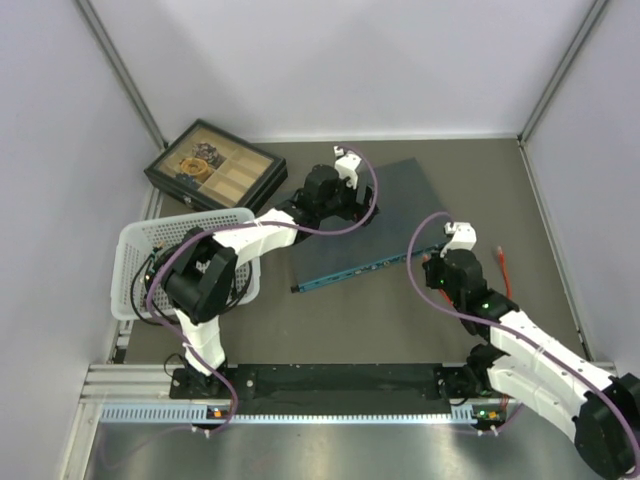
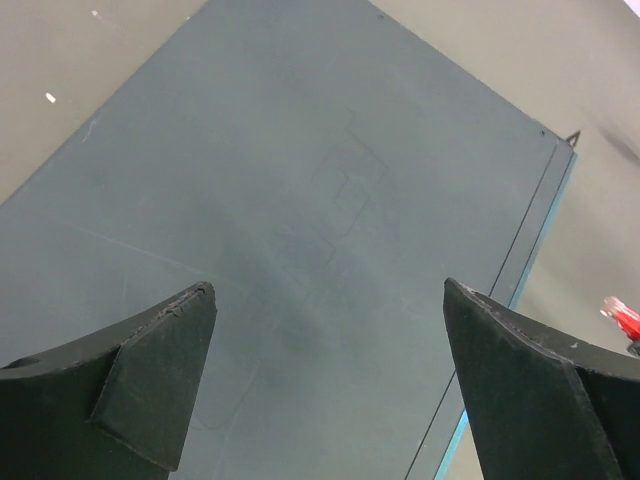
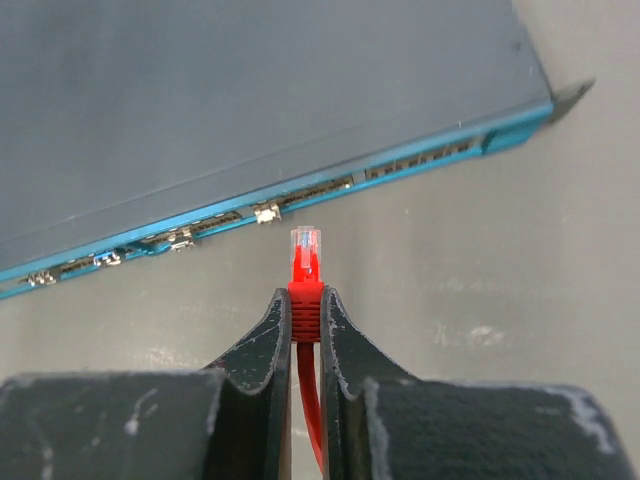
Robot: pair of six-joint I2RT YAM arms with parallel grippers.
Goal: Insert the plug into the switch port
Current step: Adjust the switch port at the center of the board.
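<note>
Right wrist: the right gripper (image 3: 305,312) fills the bottom of the view. Its jaws are nearly closed and pinch the red boot (image 3: 305,300) just behind the plug (image 3: 305,250). The plug's clear tip sticks out forward, level, and aims at the ports (image 3: 300,195) in the teal edge of the switch (image 3: 250,90). It sits near that edge without touching it, with bare table (image 3: 480,290) between. The cable (image 3: 311,420) trails back between the fingers.

The plug looks light, hard and small, and its latch tab is likely brittle. The cable behind it is limp, so the boot is the right place to hold: a grip further back would let the tip wander. The ports are narrow, so a tilted plug would probably jam on the rim.

Left wrist: the left gripper (image 2: 328,290) is spread wide and holds nothing. It hovers over the flat top of the switch without touching it. A speck of red shows at the right edge, beyond the teal strip. The switch looks stiff, metal and fairly heavy, yet it may slide on the smooth table under a push, so pressing down on its top would steady it.

Top: the switch lies mid-table. The left arm reaches over its far-left part, and the right gripper is at its near teal edge. A tray box (image 1: 215,170) and a basket (image 1: 140,250) sit close by to the left.
</note>
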